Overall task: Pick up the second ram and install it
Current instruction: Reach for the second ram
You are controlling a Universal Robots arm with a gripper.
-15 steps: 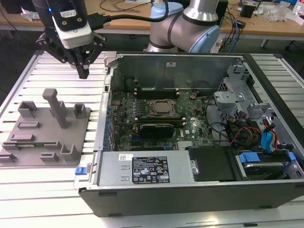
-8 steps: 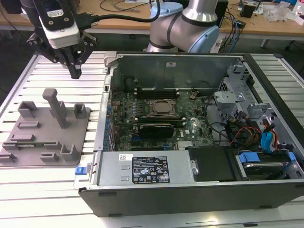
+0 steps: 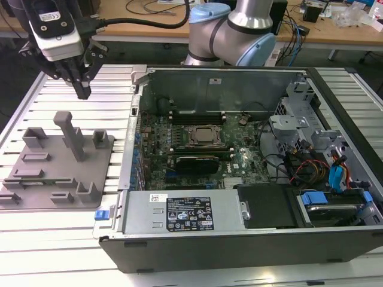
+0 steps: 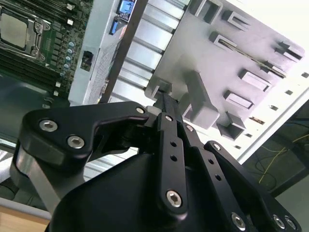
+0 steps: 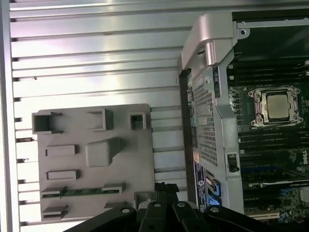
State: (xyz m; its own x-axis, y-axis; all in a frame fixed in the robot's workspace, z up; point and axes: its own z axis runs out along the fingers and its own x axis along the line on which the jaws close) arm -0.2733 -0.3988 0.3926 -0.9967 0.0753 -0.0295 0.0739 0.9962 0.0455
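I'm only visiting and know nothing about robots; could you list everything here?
table: one, silver slatted, under everything
holder plate: one, grey, on the table, exterior view's left
second ram: one, dark green, lying in a holder plate slot
computer case: one, black, open, beside the holder plate
processor socket: one, silver-framed, inside the case
ribbed card: one, black, near the socket
arm: one, grey and blue, behind the computer case
gripper: one, black, above the holder plate's edge
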